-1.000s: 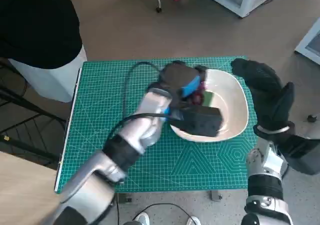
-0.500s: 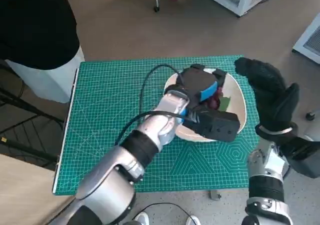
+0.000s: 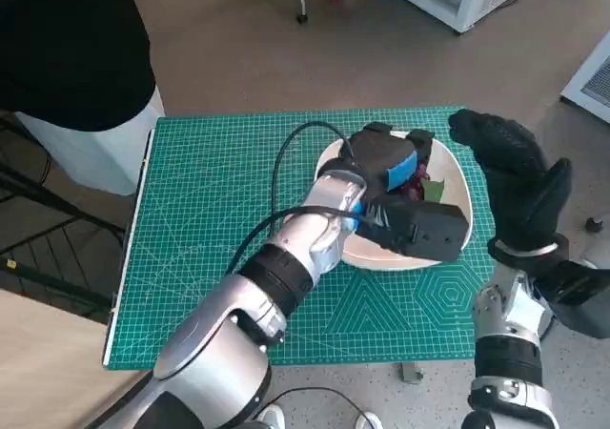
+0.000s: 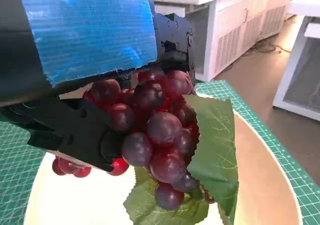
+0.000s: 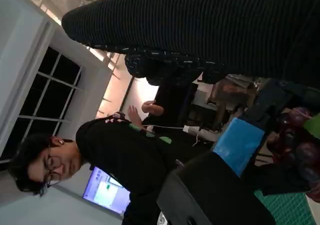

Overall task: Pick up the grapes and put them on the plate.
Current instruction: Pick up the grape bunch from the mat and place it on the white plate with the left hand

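Left hand has the grapes clamped in its fingers, hanging right over the plate. Right hand is just off the plate's edge, fingers apart, empty.

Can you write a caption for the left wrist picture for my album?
The blue-taped black left hand holds a bunch of dark red grapes over the cream plate.

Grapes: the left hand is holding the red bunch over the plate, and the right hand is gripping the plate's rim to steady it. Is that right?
Not quite. The left hand does hold the grapes over the plate, but the right hand grips nothing: the head view shows it raised beside the plate, off the rim.
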You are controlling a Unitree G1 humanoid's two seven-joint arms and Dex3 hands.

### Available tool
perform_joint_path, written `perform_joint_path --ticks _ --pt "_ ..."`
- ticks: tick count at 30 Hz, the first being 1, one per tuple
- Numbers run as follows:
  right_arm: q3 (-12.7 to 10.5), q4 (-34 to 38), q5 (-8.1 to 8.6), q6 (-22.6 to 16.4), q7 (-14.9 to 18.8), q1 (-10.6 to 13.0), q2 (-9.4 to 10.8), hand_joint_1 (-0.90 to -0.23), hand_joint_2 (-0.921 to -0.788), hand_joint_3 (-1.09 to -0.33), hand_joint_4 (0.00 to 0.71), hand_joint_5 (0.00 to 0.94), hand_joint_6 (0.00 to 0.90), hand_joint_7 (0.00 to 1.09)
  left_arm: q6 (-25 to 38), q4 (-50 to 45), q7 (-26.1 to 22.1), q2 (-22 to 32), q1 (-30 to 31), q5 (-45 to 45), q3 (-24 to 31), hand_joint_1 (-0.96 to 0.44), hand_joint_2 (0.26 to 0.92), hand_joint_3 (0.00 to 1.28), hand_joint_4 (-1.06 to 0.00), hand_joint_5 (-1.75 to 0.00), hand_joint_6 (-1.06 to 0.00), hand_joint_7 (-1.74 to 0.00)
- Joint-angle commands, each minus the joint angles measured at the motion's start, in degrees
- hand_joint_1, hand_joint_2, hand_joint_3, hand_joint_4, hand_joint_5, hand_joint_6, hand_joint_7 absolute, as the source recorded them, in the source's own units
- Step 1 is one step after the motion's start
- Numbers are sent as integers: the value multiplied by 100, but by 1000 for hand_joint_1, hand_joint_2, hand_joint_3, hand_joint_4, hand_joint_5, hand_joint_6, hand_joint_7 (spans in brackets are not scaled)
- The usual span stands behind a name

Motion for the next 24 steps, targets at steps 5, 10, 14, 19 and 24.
perform_joint_path --ticks 5,10,14,19,24 --pt "-12 31 46 63 -22 156 8 -574 -921 -609 297 0 403 0 76 -1 -207 -10 -150 -182 133 0 920 295 -394 -1465 -397 -1432" --pt "-7 66 25 64 -40 133 10 -572 -921 -609 297 0 403 0 17 33 -295 33 -145 -97 8 -264 920 251 -377 -1045 -365 -1017" --pt "-9 92 48 94 -2 122 9 -568 -921 -609 297 0 403 0 -67 45 -160 65 -121 137 -250 -737 921 395 -303 -278 -340 -282" --pt "-13 109 72 120 36 118 12 -567 -921 -609 297 0 403 0 -103 31 -50 89 -97 201 -342 -863 921 533 -206 -47 -279 -48" --pt "-8 116 90 150 55 114 28 -563 -921 -608 296 0 402 0 -131 2 2 141 -67 196 -334 -855 921 575 -160 -7 -239 -7"
